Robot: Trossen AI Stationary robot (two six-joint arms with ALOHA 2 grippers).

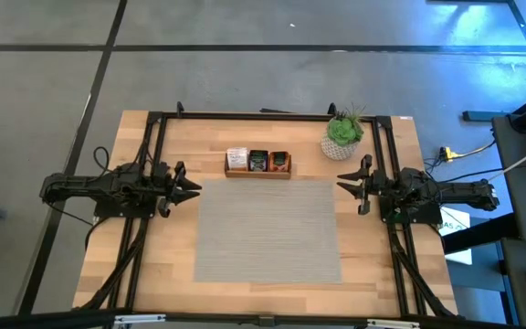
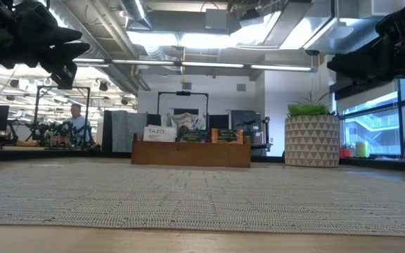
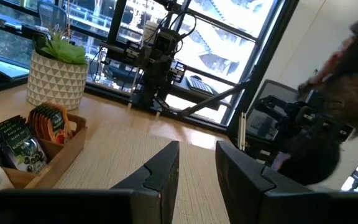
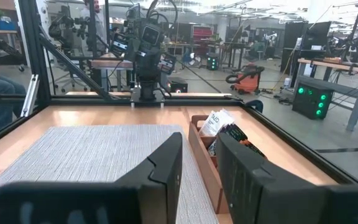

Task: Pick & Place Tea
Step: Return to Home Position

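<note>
Beside the mat (image 1: 268, 228), left gripper (image 1: 190, 183) and right gripper (image 1: 350, 185) gape; empty.

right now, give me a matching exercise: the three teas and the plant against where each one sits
1 white tea
2 black tea
3 orange tea
4 plant

a right section of the tray
b middle section
c on the table, right of the tray
d left section

Pairs: 1-d, 2-b, 3-a, 4-c
</note>
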